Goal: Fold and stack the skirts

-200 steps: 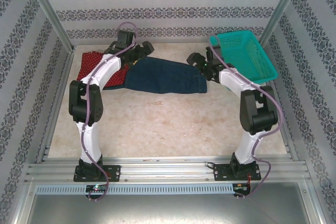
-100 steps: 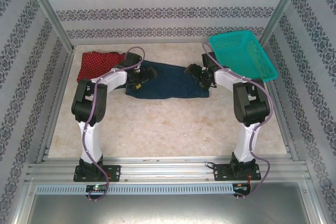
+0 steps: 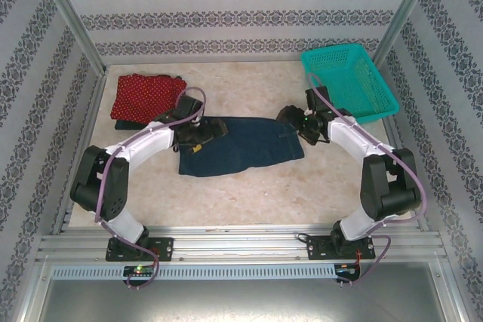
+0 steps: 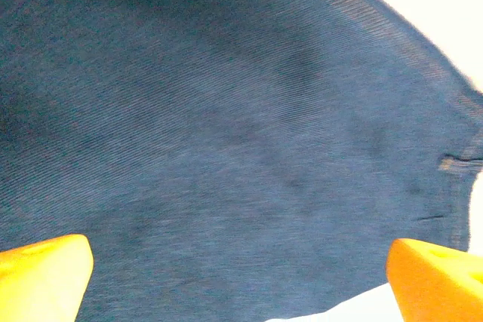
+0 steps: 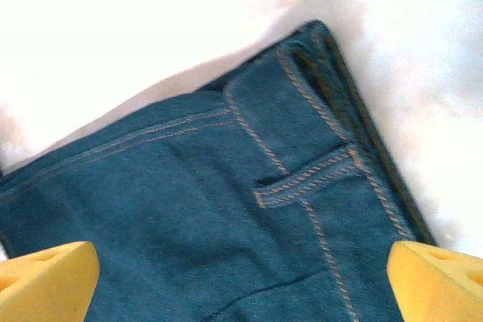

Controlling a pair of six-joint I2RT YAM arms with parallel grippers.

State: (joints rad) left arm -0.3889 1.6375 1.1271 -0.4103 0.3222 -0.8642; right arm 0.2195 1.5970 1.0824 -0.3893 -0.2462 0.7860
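Dark blue denim skirt [image 3: 240, 147] lies flat mid-tabletop [image 3: 249, 194], long axis left to right. Left fingers [image 4: 45, 269] hover over its left end, right fingers [image 5: 49, 273] over the right end, apparently the waistband — both pairs spread, holding nothing.

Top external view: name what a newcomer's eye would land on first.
A dark blue denim skirt lies spread flat in the middle of the table, with the left pincer open over its left end and the right pincer open at its right, stitched end. A red skirt with small white dots lies in the far left corner, and a teal plastic mesh basket stands at the far right.
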